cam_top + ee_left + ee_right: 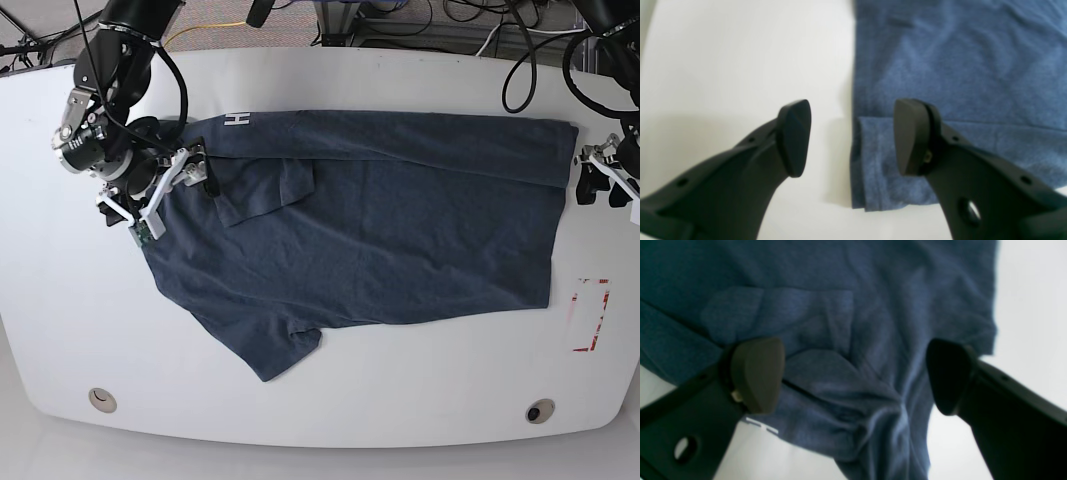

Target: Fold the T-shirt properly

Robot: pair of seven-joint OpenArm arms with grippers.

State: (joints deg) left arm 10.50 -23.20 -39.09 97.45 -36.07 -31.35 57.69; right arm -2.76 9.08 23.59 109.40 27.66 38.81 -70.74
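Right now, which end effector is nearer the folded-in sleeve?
Right. The right end effector hangs open over the shirt just beside that sleeve; the left end effector is open at the hem, far across the table.

Left hand [851, 136] jaws parted, nothing between — right hand [853, 376] spread wide, empty.

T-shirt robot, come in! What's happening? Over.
Left gripper open, empty. Right gripper open over fabric. T-shirt flat on table, one long edge folded over. Nothing blocking.
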